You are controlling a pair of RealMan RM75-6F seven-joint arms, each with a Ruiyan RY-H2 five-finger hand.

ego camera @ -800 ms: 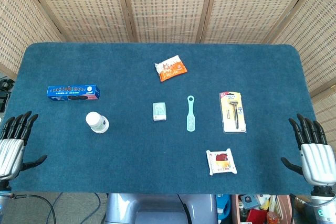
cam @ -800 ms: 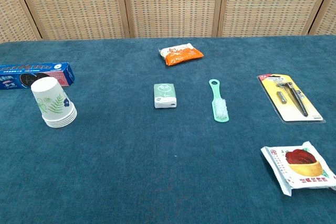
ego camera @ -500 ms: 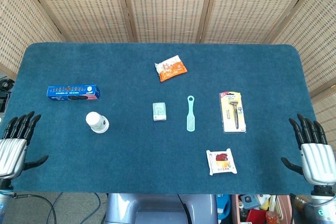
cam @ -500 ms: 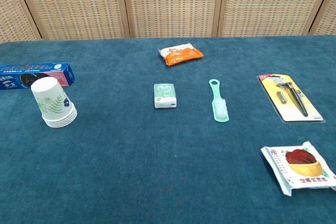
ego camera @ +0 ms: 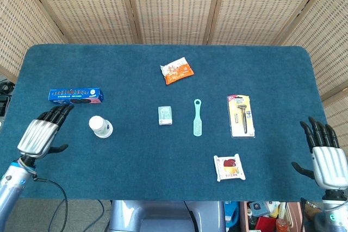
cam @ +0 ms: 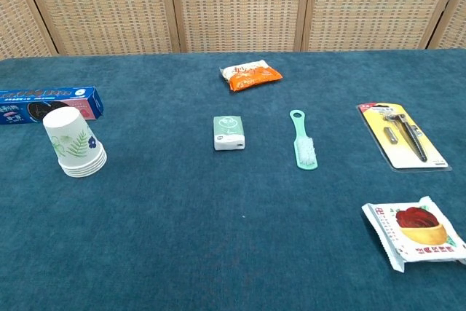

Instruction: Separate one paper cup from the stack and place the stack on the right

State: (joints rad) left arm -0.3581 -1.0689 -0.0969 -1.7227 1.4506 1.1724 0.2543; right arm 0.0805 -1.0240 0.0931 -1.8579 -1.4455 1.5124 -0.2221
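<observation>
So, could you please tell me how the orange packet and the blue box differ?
The orange packet is a soft, crinkled pouch; the blue box is a long, rigid carton. The packet lies mid-table toward the back, while the box sits at the far left behind the cup stack. Both lie flat on the cloth.

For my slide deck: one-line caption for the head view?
Open left hand hovers beside the upside-down white paper cup stack on the blue table.
</observation>
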